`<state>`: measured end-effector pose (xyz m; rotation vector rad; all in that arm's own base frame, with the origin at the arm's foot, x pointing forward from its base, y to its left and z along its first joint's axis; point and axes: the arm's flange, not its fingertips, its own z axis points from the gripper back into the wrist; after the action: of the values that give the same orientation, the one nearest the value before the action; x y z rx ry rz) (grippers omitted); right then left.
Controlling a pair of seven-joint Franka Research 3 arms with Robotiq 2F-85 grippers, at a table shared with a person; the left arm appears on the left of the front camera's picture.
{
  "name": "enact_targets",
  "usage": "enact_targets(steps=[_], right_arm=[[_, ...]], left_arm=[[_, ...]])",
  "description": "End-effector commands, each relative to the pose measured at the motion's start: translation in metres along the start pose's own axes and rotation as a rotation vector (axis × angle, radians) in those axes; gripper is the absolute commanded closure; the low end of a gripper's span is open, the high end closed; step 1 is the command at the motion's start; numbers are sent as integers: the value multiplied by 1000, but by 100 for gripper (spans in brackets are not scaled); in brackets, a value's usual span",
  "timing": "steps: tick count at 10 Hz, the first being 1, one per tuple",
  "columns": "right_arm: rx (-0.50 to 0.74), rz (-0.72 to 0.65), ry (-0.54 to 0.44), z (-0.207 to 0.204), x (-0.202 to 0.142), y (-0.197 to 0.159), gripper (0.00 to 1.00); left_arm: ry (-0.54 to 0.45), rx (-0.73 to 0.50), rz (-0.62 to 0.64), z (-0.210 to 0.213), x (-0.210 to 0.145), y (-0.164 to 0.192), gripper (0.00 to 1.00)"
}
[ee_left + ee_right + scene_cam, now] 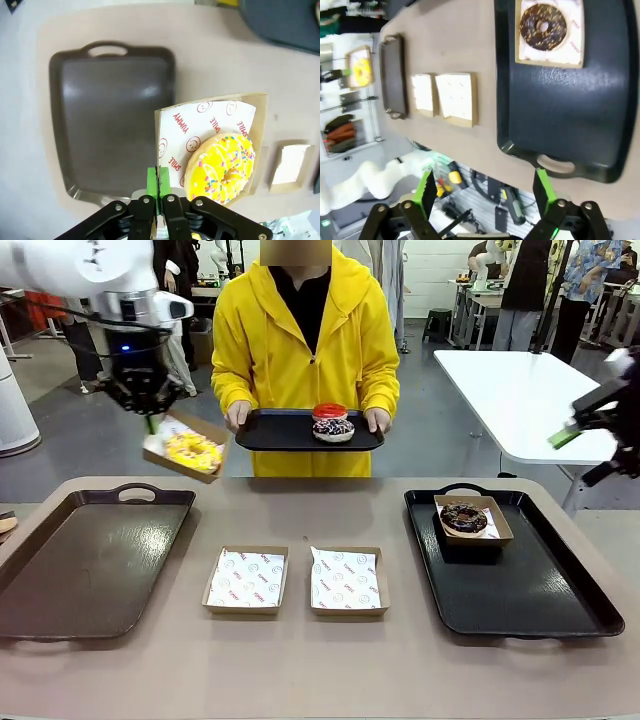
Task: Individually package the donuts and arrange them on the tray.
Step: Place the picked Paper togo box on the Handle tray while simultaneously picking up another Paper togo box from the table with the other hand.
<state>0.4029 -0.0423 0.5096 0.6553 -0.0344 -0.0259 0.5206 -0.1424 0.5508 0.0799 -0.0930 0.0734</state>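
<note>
Tan table (300, 660), rounded corners. At left end, dark brown tray (90, 560), handle toward far side. Mid-table, 2 shallow cardboard boxes side by side, not touching: left box (246, 579), right box (346, 580), each lined w/ white paper, red print. Across table, person in yellow hoodie (350, 350), black top underneath. Behind at right, white table (520, 400); farther back, dark stool (437, 322).

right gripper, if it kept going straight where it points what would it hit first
Likely the tabletop in the gap between the black tray and the nearer empty lined box. The open right gripper hangs high, so depth is unclear; it might clip the tray instead.
</note>
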Motion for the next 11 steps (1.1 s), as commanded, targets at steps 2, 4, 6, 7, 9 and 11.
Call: enact_targets(steps=[2, 4, 6, 7, 9, 11], right_arm=[[-205, -20, 15, -82, 9, 29, 0], [-248, -23, 20, -119, 14, 40, 0], [-201, -30, 30, -125, 19, 37, 0], [-218, 0, 30, -126, 12, 44, 0], [-218, 0, 30, -126, 12, 44, 0], [-218, 0, 30, -126, 12, 44, 0]], left_arm=[[6, -34, 34, -27, -25, 47, 99], [5, -48, 47, -43, -30, 73, 99], [5, -62, 59, -51, -29, 89, 99], [26, -15, 70, -47, -25, 74, 99], [26, -15, 70, -47, -25, 74, 99], [26, -15, 70, -47, -25, 74, 99]])
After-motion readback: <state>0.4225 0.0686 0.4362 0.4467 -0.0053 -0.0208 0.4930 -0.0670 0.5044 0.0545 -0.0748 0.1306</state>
